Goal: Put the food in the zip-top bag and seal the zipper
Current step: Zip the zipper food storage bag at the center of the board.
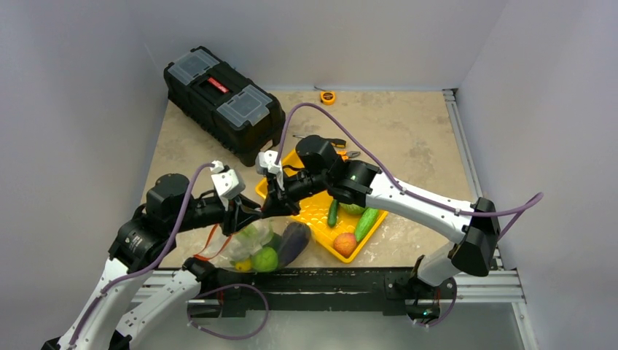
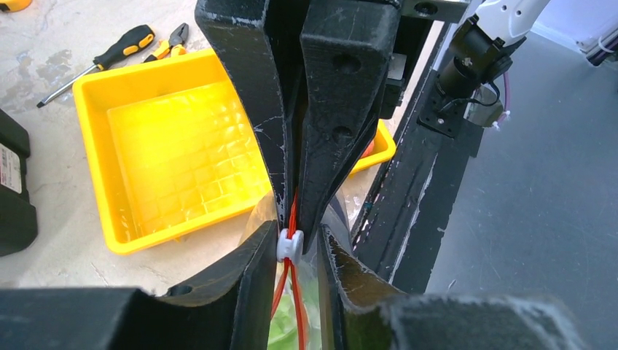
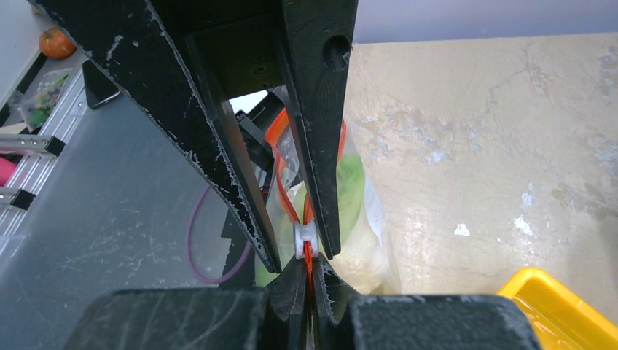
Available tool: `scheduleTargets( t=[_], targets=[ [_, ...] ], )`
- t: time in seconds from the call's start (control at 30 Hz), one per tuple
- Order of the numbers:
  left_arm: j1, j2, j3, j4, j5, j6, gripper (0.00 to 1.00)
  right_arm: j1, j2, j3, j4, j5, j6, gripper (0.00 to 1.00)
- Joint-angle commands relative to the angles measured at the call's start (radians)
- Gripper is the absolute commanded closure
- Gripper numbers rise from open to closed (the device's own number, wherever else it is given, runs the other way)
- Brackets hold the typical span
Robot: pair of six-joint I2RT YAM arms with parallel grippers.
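The clear zip-top bag (image 1: 244, 248) lies at the near table edge, holding cabbage (image 1: 255, 233), a green round fruit (image 1: 265, 259), an eggplant (image 1: 293, 240) and a yellow squash (image 1: 243, 265). My right gripper (image 3: 307, 266) is shut on the red-orange zipper (image 3: 280, 157), just behind its white slider (image 3: 305, 237). My left gripper (image 2: 299, 233) is closing, with one finger on each side of the slider (image 2: 289, 246). The two grippers meet nose to nose above the bag (image 1: 261, 208). Two cucumbers (image 1: 366, 222) and a peach (image 1: 345, 243) lie in the yellow tray (image 1: 310, 211).
A black toolbox (image 1: 222, 102) stands at the back left and a yellow tape measure (image 1: 328, 97) at the back. A screwdriver (image 2: 109, 58) and pliers (image 2: 171, 40) lie behind the tray. The black frame rail (image 1: 342, 281) runs along the near edge.
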Motion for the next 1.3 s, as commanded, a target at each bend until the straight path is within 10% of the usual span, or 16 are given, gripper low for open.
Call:
scheduleTargets(
  t=[0.0, 0.27, 0.87, 1.07, 1.27],
  targets=[
    [0.002, -0.002, 0.021, 0.002, 0.016, 0.025, 0.78, -0.002, -0.041, 0.013, 0.09, 0.021, 0.016, 1.0],
    [0.002, -0.027, 0.017, 0.033, -0.062, 0.019, 1.0, 0.0, -0.056, -0.022, 0.138, 0.151, 0.093, 1.0],
    [0.002, -0.083, 0.004, -0.085, -0.162, 0.044, 1.0, -0.024, -0.207, -0.253, 0.442, 0.547, 0.438, 1.0],
    [0.001, -0.105, 0.002, -0.091, -0.149, 0.059, 1.0, -0.066, -0.2, -0.263, 0.437, 0.18, 0.314, 1.0],
    [0.001, -0.092, 0.008, -0.073, -0.126, 0.057, 1.0, -0.066, -0.087, -0.089, 0.193, -0.219, 0.055, 0.5]
  ],
)
